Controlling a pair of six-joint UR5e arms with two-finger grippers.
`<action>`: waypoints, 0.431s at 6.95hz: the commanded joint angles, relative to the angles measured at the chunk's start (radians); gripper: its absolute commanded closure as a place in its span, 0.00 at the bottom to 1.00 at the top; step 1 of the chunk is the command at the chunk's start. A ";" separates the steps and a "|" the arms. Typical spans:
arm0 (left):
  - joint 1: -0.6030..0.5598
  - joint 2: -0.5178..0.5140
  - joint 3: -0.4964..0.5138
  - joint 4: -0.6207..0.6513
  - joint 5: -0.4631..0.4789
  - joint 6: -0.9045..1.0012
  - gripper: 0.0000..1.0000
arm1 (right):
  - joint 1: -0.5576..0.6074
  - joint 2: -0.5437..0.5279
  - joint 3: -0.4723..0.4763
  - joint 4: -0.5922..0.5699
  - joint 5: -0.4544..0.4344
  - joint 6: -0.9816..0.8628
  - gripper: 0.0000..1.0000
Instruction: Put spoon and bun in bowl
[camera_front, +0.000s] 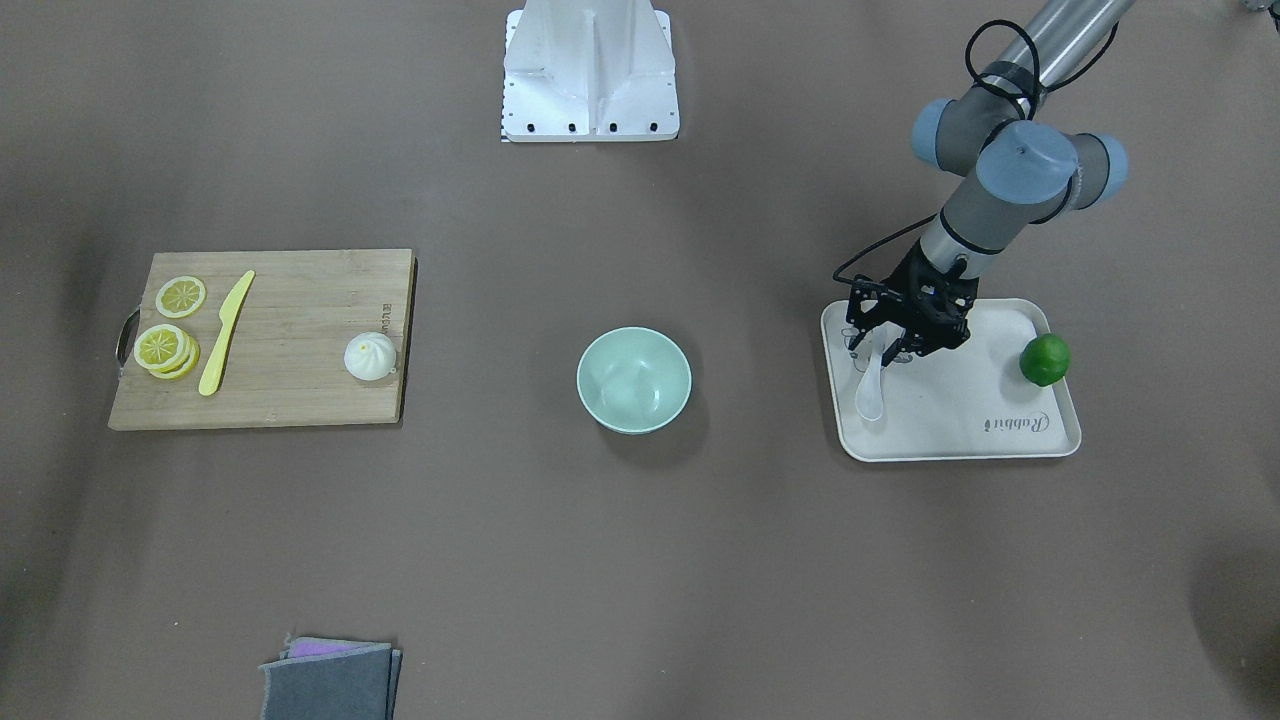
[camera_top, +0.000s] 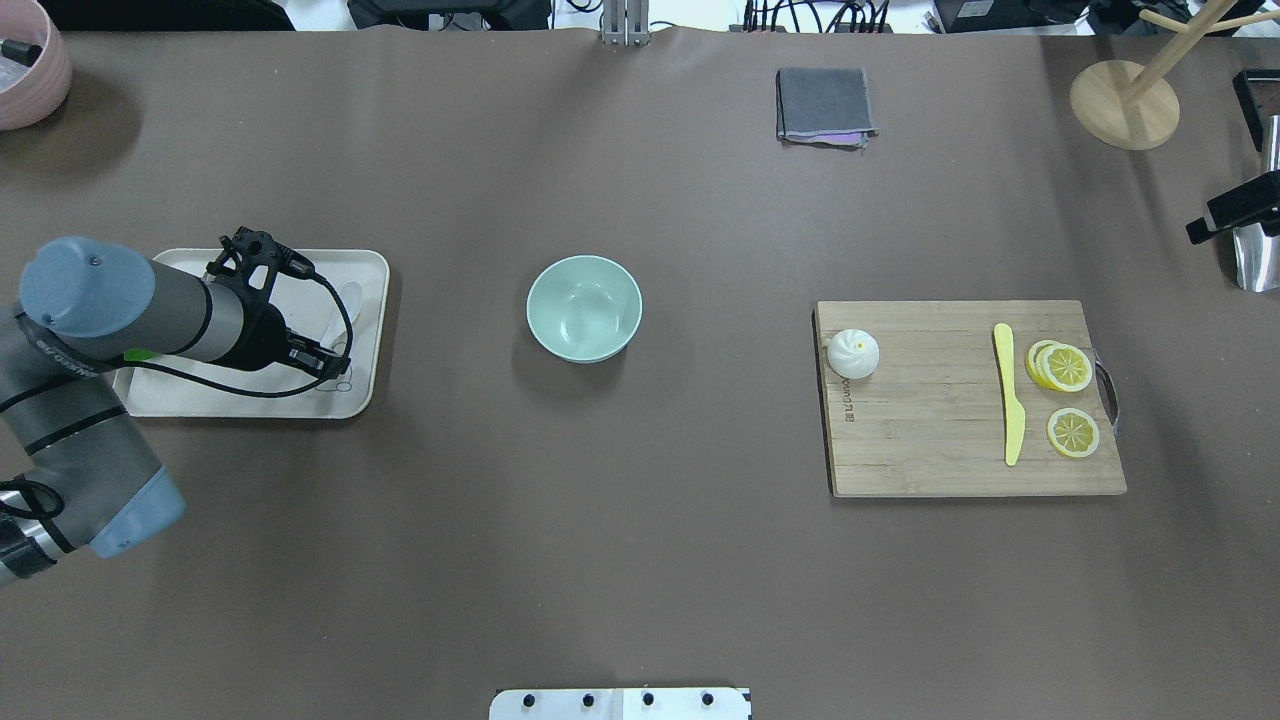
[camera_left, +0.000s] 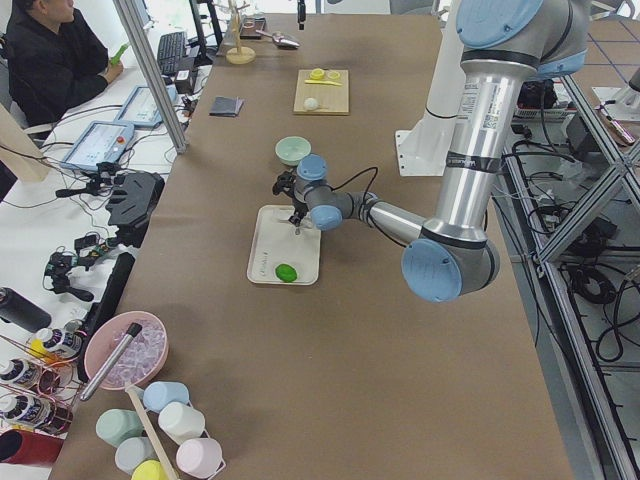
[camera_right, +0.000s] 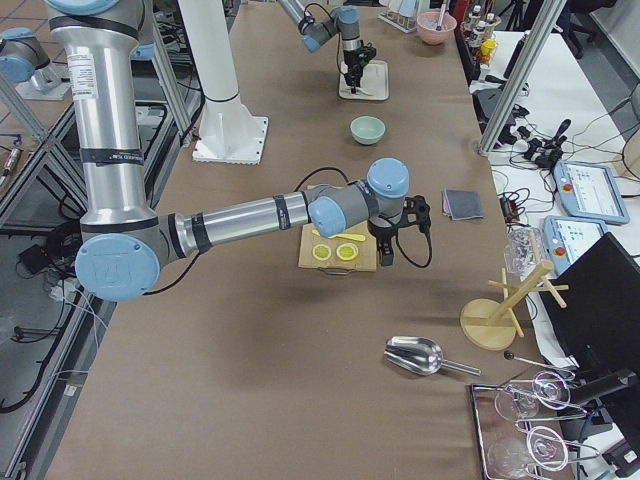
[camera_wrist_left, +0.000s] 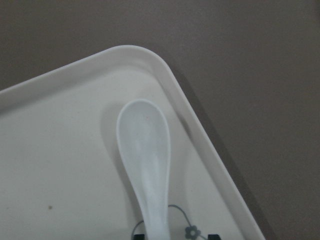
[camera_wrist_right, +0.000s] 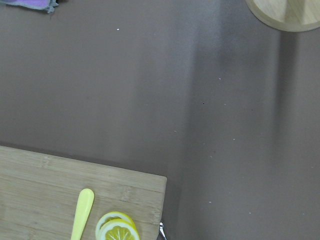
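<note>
Small white ceramic soup spoon (camera_wrist_left: 145, 150) lies flat in the cream rectangular tray (camera_front: 1000, 440) at the counter's left end, in the tray corner nearest the far edge and the bowl. Its long axis runs from near edge to far edge, with the scoop toward the far edge and the handle toward the robot.

Left gripper (camera_wrist_left: 175, 235) sits low over the handle end. The jaws are about half open and closing, 1 tip on each side of the handle, and the handle is off-centre, closer to 1 tip. The jaw line crosses the handle, so closing should pinch it across its width.

Round mint-green bowl (camera_front: 633, 385) is mid-counter and empty. Small white pleated bun (camera_front: 370, 356) sits on the bamboo cutting board (camera_front: 290, 340) toward the right end. Right gripper (camera_right: 385, 258) hangs near that board, so it is the nearer one for the bun; its jaws are released.
</note>
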 joint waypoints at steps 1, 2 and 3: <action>-0.001 -0.001 0.006 -0.001 0.001 0.001 0.86 | -0.015 0.014 0.004 0.000 -0.006 0.024 0.00; -0.006 0.000 0.003 -0.002 0.000 0.001 1.00 | -0.017 0.014 0.004 0.000 -0.006 0.024 0.00; -0.018 0.000 -0.001 -0.002 -0.003 0.001 1.00 | -0.017 0.017 0.004 0.000 -0.006 0.024 0.00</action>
